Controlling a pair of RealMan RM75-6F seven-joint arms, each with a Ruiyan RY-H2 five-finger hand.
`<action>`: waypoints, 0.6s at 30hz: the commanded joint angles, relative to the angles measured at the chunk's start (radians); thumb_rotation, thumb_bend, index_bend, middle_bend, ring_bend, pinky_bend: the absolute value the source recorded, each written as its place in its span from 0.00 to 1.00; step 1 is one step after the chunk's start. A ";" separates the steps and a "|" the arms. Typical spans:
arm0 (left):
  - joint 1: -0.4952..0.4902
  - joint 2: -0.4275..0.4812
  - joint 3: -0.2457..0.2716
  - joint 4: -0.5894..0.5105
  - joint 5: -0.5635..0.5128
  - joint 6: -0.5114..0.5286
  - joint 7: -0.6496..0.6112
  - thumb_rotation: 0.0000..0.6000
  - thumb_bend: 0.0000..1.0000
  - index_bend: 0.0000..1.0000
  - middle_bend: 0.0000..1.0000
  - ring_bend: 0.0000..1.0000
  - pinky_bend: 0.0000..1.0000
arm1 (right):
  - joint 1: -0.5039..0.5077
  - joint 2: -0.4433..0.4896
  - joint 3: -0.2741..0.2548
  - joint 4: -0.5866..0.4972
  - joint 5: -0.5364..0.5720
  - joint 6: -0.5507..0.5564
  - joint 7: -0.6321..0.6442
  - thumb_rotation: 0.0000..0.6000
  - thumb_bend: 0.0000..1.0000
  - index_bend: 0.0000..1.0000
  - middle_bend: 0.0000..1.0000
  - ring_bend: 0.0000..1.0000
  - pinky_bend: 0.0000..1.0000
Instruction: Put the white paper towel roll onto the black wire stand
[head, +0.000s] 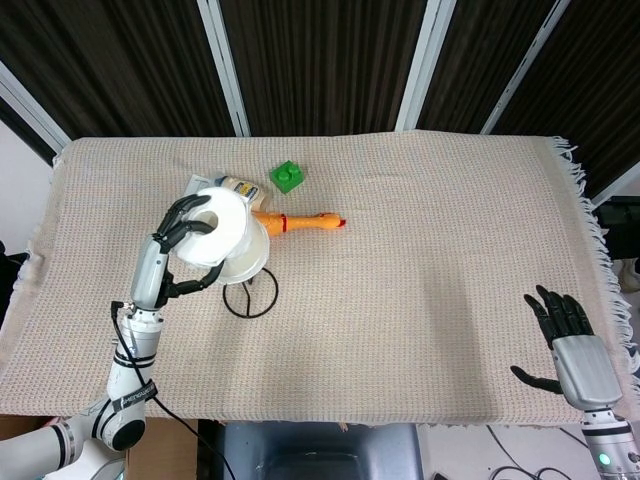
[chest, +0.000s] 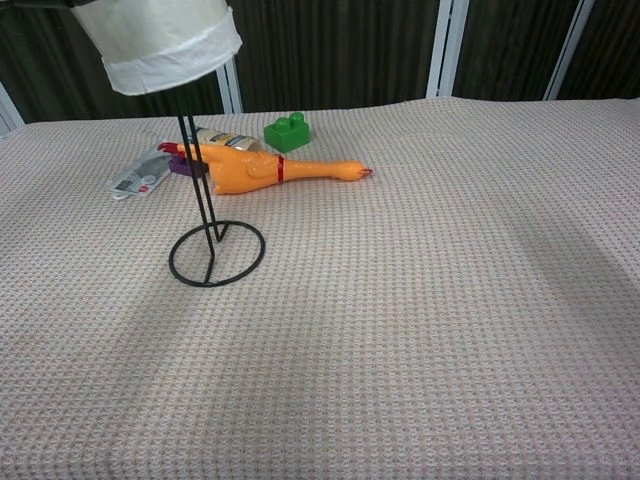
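Note:
My left hand (head: 182, 232) grips the white paper towel roll (head: 226, 237) from its left side and holds it above the black wire stand (head: 250, 297). In the chest view the roll's lower end (chest: 165, 48) hangs at the top of the stand's upright rod (chest: 200, 180), whose tip is hidden behind the roll. The stand's ring base (chest: 217, 254) rests on the cloth. My right hand (head: 566, 335) is open, low at the table's front right corner, holding nothing.
An orange rubber chicken (head: 300, 221) lies just behind the stand, with a green block (head: 288, 177), a small bottle (chest: 228, 139) and a flat packet (chest: 140, 176) near it. A beige woven cloth (head: 430, 270) covers the table.

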 joint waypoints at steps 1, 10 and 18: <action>-0.003 0.003 0.010 0.010 0.005 -0.004 0.029 1.00 0.51 0.45 0.63 0.59 0.84 | 0.000 0.000 0.000 0.000 0.001 -0.001 -0.001 1.00 0.09 0.00 0.00 0.00 0.00; -0.010 0.030 0.033 0.007 0.008 -0.034 0.040 1.00 0.40 0.00 0.07 0.00 0.09 | 0.001 -0.001 0.000 -0.003 0.004 -0.006 -0.006 1.00 0.09 0.00 0.00 0.00 0.00; -0.005 0.044 0.043 -0.003 0.011 -0.029 0.047 1.00 0.38 0.00 0.00 0.00 0.05 | 0.000 -0.002 0.001 -0.004 0.005 -0.004 -0.009 1.00 0.09 0.00 0.00 0.00 0.00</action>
